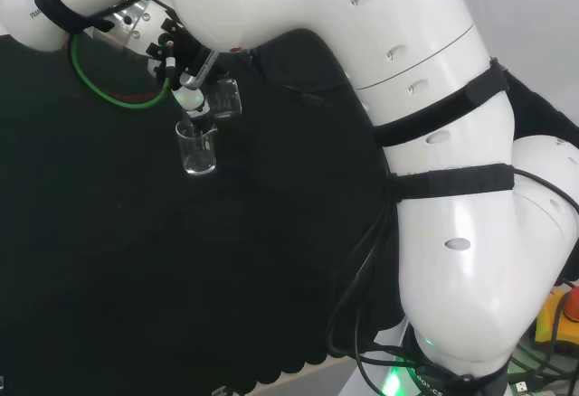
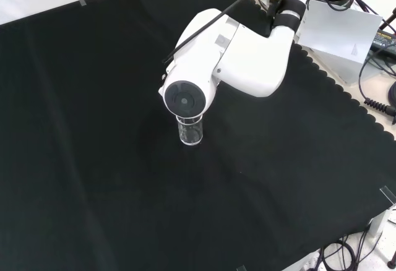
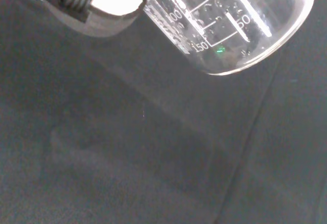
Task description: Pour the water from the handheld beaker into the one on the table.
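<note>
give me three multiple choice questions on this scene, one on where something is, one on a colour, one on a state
1. In the head view, where is the clear glass beaker standing on the cloth?
A. just below the black and white hand
B. at the cloth's near edge
C. behind the arm's base

2. What colour is the cloth covering the bench?
A. white
B. black
C. green

3. How is the clear marked beaker in the hand held?
A. upright
B. upside down on the cloth
C. tilted on its side

Answers:
1. A, the head view has the standing beaker directly under the hand.
2. B, the front view shows black cloth all around the standing beaker.
3. C, in the wrist view its printed scale runs slanted and droplets cling to its wall.
</note>
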Available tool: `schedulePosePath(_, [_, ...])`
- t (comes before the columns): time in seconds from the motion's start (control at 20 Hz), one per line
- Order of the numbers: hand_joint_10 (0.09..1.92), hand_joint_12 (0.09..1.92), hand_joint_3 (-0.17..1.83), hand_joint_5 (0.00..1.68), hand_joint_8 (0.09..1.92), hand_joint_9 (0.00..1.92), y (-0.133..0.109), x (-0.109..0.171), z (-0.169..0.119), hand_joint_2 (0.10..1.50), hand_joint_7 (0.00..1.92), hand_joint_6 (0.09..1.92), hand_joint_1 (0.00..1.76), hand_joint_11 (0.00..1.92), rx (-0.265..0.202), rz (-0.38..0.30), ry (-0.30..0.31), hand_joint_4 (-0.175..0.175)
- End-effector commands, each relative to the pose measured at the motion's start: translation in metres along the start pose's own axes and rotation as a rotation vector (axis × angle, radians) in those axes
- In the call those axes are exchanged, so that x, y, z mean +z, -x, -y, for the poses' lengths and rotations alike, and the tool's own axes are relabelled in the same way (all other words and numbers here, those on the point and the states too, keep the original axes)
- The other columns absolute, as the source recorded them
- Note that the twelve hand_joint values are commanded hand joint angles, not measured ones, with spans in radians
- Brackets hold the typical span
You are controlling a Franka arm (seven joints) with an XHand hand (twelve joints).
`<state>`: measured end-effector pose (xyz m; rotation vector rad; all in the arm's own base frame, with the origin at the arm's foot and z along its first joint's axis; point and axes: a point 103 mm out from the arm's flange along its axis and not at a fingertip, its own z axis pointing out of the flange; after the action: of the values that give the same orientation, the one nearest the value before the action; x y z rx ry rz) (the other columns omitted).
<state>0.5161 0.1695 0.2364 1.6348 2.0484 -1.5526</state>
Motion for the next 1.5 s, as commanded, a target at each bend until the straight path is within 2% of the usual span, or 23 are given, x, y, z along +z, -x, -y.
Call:
schedulePosePath(0.05, [1.0, 0.81, -0.17, 1.04, 0.76, 1.23, -0.001, 0.001, 0.001, 1.12, 1.25, 0.88, 1.27, 1.09, 0.004, 0.004, 0.001, -0.078])
schedulePosePath(0.3, [0.99, 0.81, -0.17, 1.04, 0.76, 1.23, -0.001, 0.001, 0.001, 1.12, 1.25, 0.88, 1.27, 1.09, 0.004, 0.003, 0.003, -0.078])
schedulePosePath(0.7, [0.99, 0.81, -0.17, 1.04, 0.76, 1.23, 0.007, 0.004, 0.0, 1.12, 1.25, 0.88, 1.27, 1.09, -0.015, -0.049, 0.031, -0.077])
schedulePosePath(0.95, [0.99, 0.81, -0.17, 1.04, 0.76, 1.23, 0.013, 0.004, 0.001, 1.12, 1.25, 0.88, 1.27, 1.09, -0.035, -0.122, 0.07, -0.077])
schedulePosePath(1.15, [0.99, 0.81, -0.17, 1.04, 0.76, 1.23, 0.018, 0.005, 0.001, 1.12, 1.25, 0.88, 1.27, 1.09, -0.062, -0.187, 0.124, -0.077])
schedulePosePath(1.5, [0.99, 0.81, -0.17, 1.04, 0.76, 1.23, 0.028, 0.009, -0.003, 1.12, 1.25, 0.88, 1.27, 1.09, -0.103, -0.264, 0.186, -0.08])
